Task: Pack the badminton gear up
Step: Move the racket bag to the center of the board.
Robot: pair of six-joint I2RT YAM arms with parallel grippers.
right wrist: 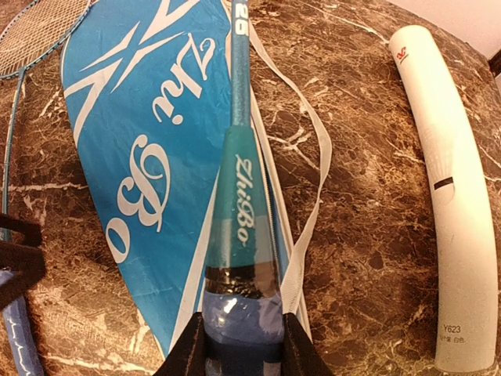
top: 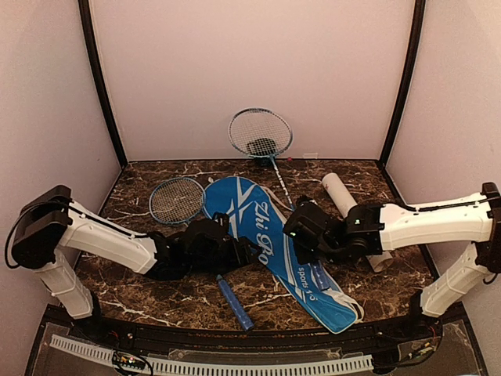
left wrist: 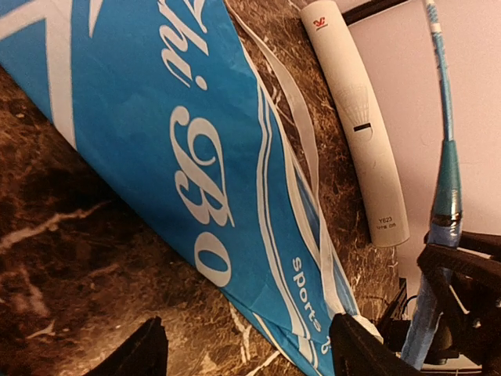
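The blue racket cover (top: 266, 235) with white lettering lies flat in the middle of the table. My right gripper (right wrist: 241, 337) is shut on the blue handle of one racket (right wrist: 239, 196). Its shaft runs over the cover, and its head (top: 260, 133) is up by the back wall. The second racket (top: 177, 200) lies to the left of the cover, handle (top: 235, 304) toward the front. My left gripper (left wrist: 246, 352) is open low over the cover's (left wrist: 172, 117) left edge, one finger (left wrist: 360, 352) over the blue fabric, the other over bare table. A long white tube (top: 352, 211) lies at the right.
The white strap (right wrist: 313, 180) of the cover trails onto the marble between cover and tube (right wrist: 450, 196). A dark object (top: 262, 146) shows through the raised racket head at the back wall. Pale walls close in the table on three sides.
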